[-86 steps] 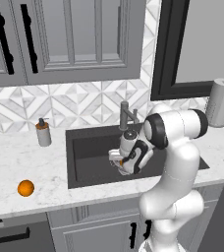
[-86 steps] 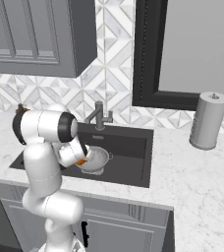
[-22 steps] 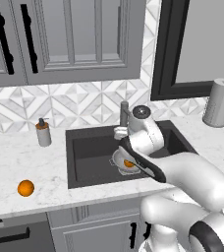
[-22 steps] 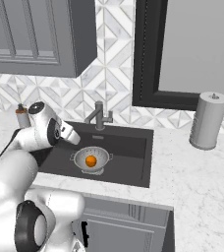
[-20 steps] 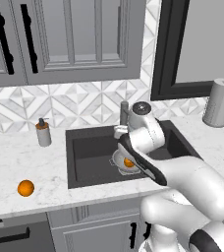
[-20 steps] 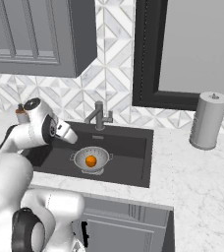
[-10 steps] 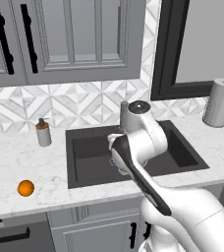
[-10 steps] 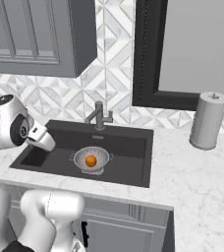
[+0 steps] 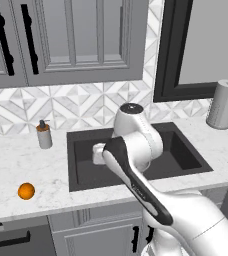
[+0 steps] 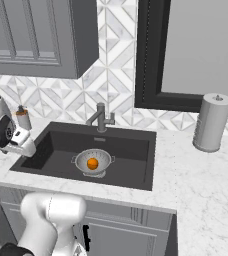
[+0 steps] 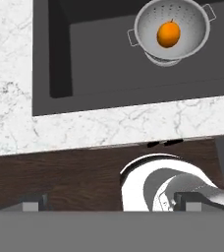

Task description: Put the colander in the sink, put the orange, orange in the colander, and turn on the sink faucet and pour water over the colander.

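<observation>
The silvery colander (image 10: 92, 162) stands on the floor of the dark sink (image 10: 131, 145), in front of the grey sink faucet (image 10: 101, 119). One orange (image 10: 92, 163) lies inside it. In the hand view the colander (image 11: 190, 17) with that orange (image 11: 168, 34) sits at the top right. The second orange (image 9: 26, 190) rests on the marble counter left of the sink (image 9: 83, 170). My gripper (image 11: 111, 206) is open and holds nothing. It hangs over the counter's front edge by the sink's left part, away from the colander. No water runs. My arm hides the colander in the left base view.
A soap dispenser bottle (image 9: 44, 135) stands on the counter (image 9: 11, 160) behind the sink's left corner. A paper towel roll (image 10: 212, 122) is at the far right. Grey cabinets hang above the tiled wall.
The orange held over the colander earlier now lies in it, let go. Over the last second my arm has swung left from the colander to the sink's left side, gripper open.
</observation>
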Tool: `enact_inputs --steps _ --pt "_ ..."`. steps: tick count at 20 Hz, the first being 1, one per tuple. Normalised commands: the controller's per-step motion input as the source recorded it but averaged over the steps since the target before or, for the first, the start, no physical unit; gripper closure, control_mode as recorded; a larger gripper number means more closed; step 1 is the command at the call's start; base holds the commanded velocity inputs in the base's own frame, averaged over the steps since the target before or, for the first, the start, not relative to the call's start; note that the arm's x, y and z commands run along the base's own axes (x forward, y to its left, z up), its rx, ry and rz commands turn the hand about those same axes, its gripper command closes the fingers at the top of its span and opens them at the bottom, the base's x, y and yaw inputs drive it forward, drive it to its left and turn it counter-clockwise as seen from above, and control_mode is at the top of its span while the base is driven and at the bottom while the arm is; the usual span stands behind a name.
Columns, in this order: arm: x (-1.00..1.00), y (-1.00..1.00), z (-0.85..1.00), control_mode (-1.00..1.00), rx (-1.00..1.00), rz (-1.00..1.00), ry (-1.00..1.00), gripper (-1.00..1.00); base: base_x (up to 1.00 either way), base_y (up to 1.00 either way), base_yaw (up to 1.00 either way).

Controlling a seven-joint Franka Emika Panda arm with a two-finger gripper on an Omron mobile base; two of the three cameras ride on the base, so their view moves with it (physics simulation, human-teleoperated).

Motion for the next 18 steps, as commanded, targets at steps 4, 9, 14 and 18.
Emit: enact_inputs --steps 4,9,14,18 --pt "-0.22 0.57 0.00 -1.00 0.14 0.14 0.04 -1.00 0.00 0.00 0.00" --pt "-0.03 0.69 0.00 -1.00 0.05 0.12 0.03 -1.00 0.00 0.00 0.00" --pt "0.08 0.64 0.00 -1.00 -0.05 0.01 0.00 -1.00 0.00 0.00 0.00" --pt "0.13 0.62 0.00 -1.00 -0.09 0.01 0.00 -1.00 0.00 0.00 0.00"
